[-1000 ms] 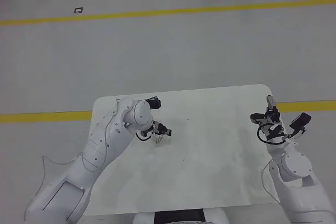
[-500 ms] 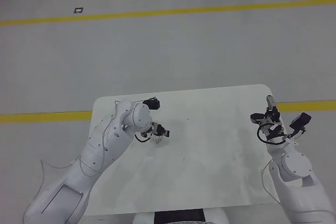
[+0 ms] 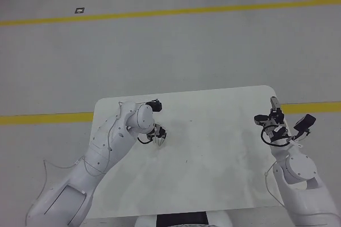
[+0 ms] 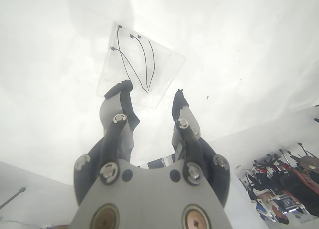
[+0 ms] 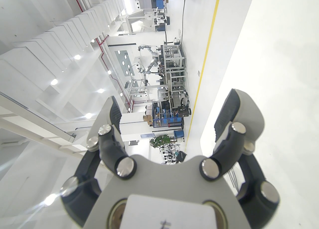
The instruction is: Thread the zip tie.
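Several black zip ties (image 4: pixel 139 62) lie inside a clear flat bag (image 4: pixel 164 70) on the white table (image 3: pixel 216 147). My left gripper (image 4: pixel 152 88) hangs just above the bag's near edge, open, with nothing between its fingers; one fingertip (image 4: pixel 124 85) overlaps the bag's corner. In the top view the left gripper (image 3: pixel 161 134) is at the table's left-middle, and the bag (image 3: pixel 159 142) shows as a faint sliver beneath it. My right gripper (image 5: pixel 173 96) is open and empty, held up at the table's right edge (image 3: pixel 274 108), pointing away from the table.
The table's far edge (image 3: pixel 187 94) and right edge are close to the arms. A few small dark specks (image 4: pixel 207 97) mark the tabletop beside the bag. Yellow floor lines (image 3: pixel 159 12) run beyond the table.
My left gripper has shifted slightly to the left, closer over the bag. The right arm has stayed still.
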You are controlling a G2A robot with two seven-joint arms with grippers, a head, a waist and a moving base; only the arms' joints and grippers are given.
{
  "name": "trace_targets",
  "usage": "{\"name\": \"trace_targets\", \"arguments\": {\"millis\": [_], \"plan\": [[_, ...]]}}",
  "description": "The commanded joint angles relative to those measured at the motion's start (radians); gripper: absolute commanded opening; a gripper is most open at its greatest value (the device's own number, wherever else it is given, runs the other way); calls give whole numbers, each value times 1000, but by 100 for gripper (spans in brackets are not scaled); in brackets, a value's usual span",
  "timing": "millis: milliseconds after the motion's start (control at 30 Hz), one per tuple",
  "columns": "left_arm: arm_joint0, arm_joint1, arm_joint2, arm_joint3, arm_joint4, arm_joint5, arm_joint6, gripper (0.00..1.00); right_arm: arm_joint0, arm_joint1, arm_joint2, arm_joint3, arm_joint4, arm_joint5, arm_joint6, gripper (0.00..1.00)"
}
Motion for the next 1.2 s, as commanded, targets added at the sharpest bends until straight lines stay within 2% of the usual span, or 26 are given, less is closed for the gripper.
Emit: {"name": "trace_targets", "arguments": {"millis": [0, 233, 367, 733, 933, 1167], "plan": [[-8, -6, 7, 18, -9, 0, 2, 35, 0, 0, 0, 0, 0, 0, 0, 100], [-39, -30, 48, 87, -3, 0, 11, 30, 0, 0, 0, 0, 0, 0, 0, 100], [-57, -46, 70, 128, 5, 0, 17, 23, 0, 0, 0, 0, 0, 0, 0, 100], [-97, -82, 117, 230, -9, 0, 34, 23, 0, 0, 0, 0, 0, 0, 0, 100], [-118, -99, 151, 282, -26, -19, 54, 23, 0, 0, 0, 0, 0, 0, 0, 100], [-140, -114, 178, 326, -43, -27, 74, 22, 0, 0, 0, 0, 0, 0, 0, 100]]}}
